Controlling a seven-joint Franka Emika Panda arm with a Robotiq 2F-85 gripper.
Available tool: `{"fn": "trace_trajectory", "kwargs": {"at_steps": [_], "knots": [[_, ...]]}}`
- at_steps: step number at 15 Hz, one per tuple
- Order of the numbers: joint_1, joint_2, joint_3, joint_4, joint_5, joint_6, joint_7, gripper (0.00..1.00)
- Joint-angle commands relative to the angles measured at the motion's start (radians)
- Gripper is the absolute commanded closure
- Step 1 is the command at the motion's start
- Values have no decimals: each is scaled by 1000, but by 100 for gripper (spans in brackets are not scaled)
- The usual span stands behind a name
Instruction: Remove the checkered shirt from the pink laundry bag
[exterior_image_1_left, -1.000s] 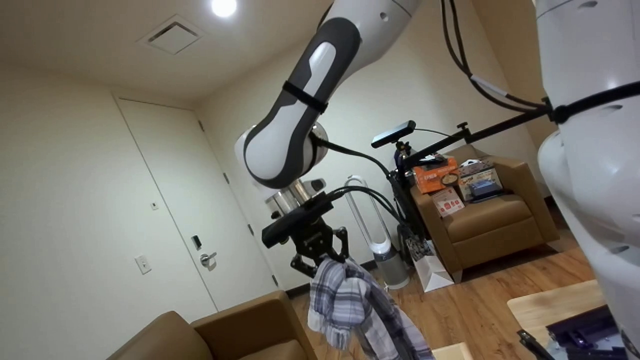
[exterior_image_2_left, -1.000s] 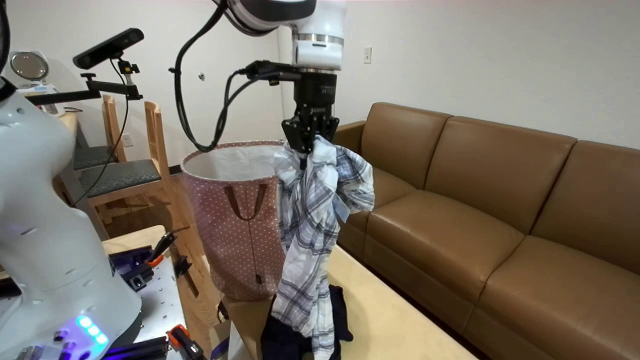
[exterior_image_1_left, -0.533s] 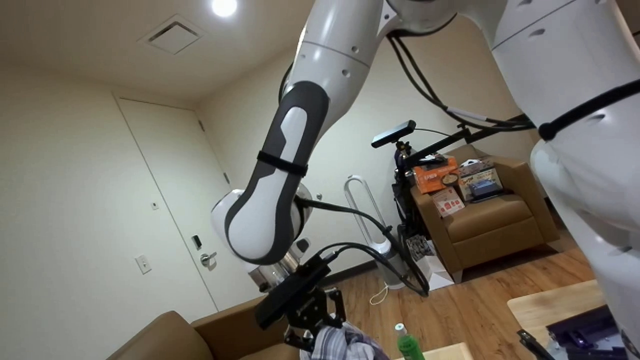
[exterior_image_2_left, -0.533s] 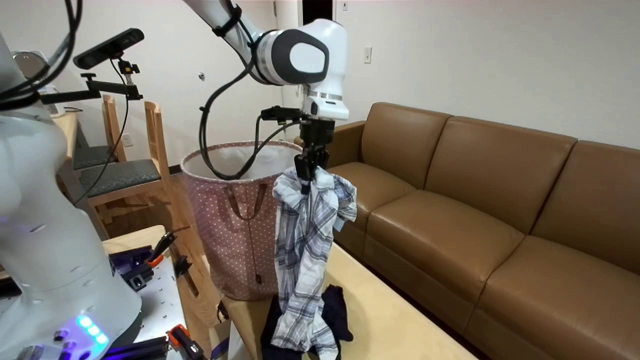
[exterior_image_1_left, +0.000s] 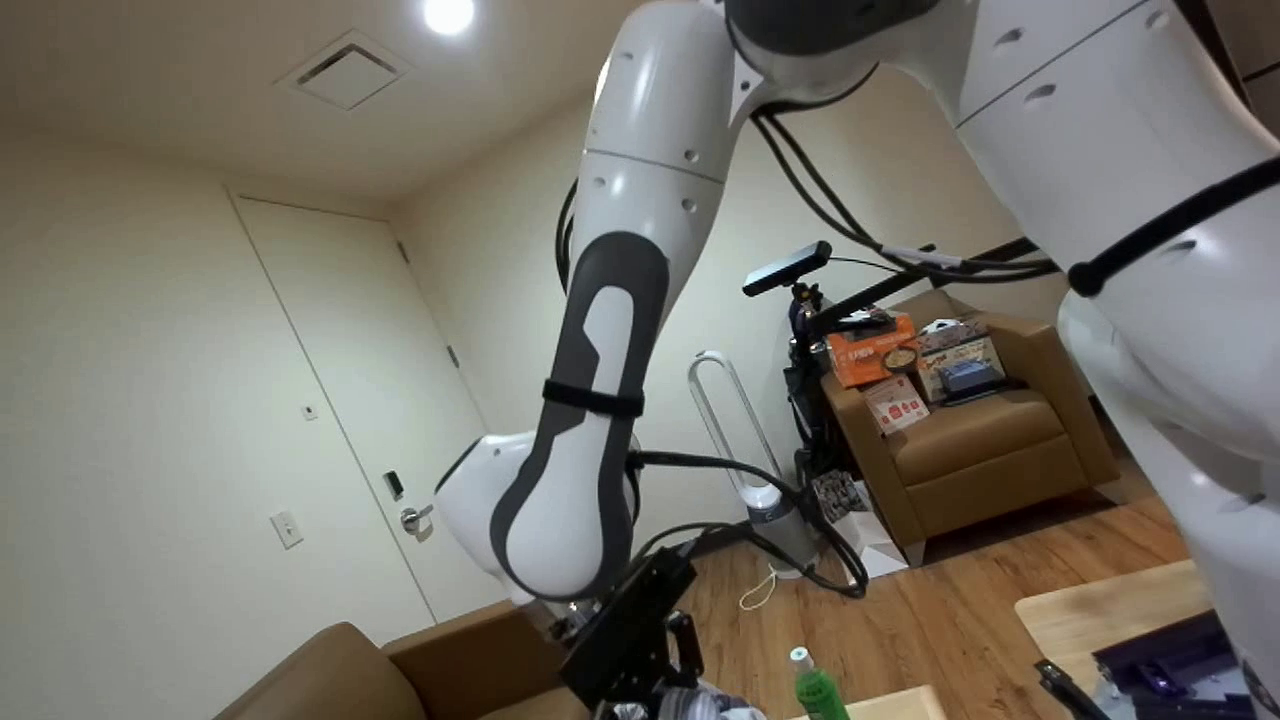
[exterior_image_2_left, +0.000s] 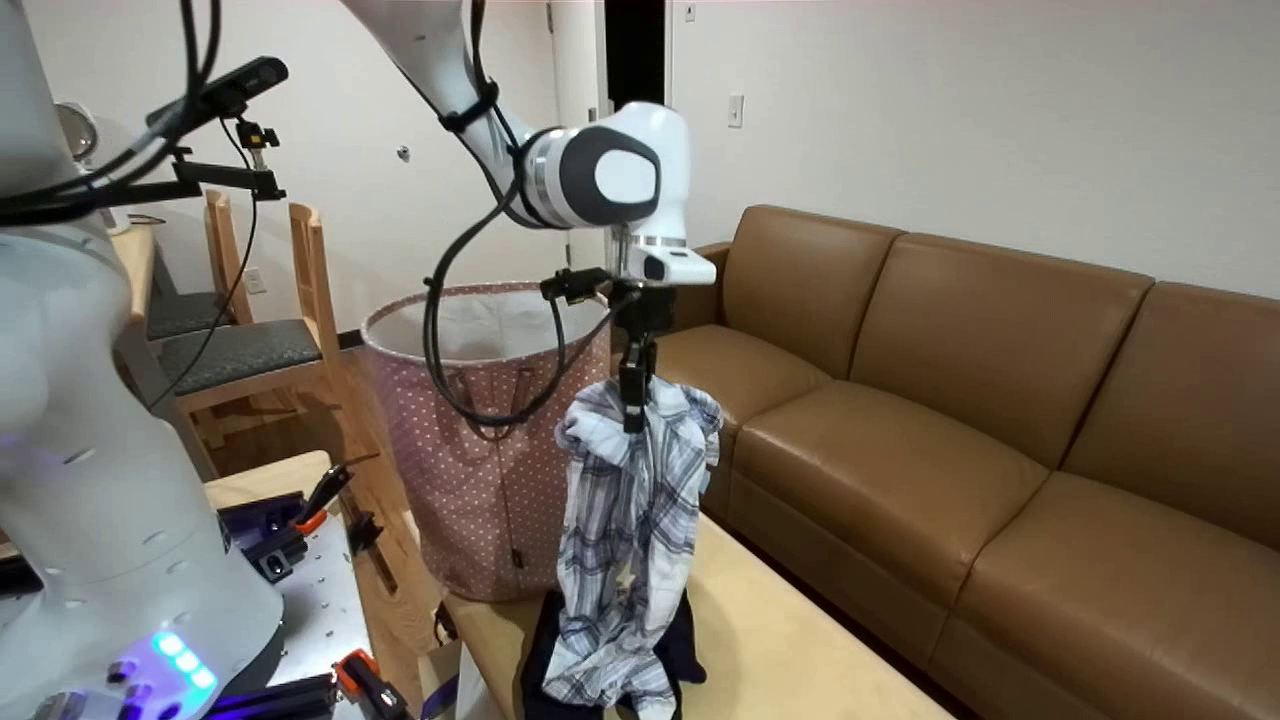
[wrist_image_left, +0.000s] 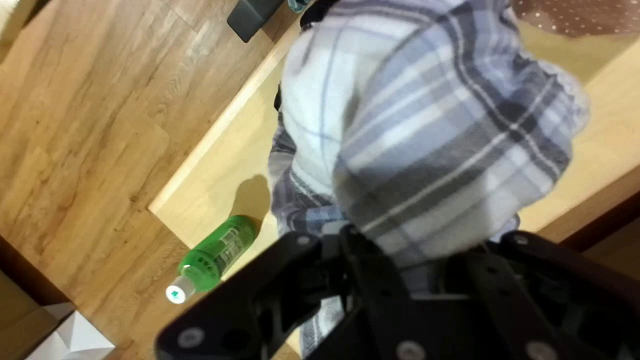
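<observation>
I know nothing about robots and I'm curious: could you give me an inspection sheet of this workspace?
Surface: pale table, bearing the bag.
Job's things: shirt hangs outside the bag; bag stands open.
Clutter: dark cloth, partly hidden by the shirt; green bottle near a table corner.
Gripper: closed on the shirt.
Cables: loop hangs in front of the bag in an exterior view.
Surroundings: sofa alongside the table; armchair holding boxes; wooden chairs.

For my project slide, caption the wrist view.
Out of the bag: the gripper holds the shirt over the table, where a bottle stands near one end.
</observation>
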Motion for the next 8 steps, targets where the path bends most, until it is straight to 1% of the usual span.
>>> {"fn": "trace_trajectory", "kwargs": {"at_steps": [1,3,4,5,6,8], "knots": [[29,29,-32,2,7,15,-13,75],[32,40,-38,8,7,15,-12,75],[32,33,-38,9,7,14,-12,89],[32,28,-36,1,2,39,-49,89],[36,56,-34,-6,-16,97,-88,89],[42,141,-26,7,-1,160,-177,89]]}}
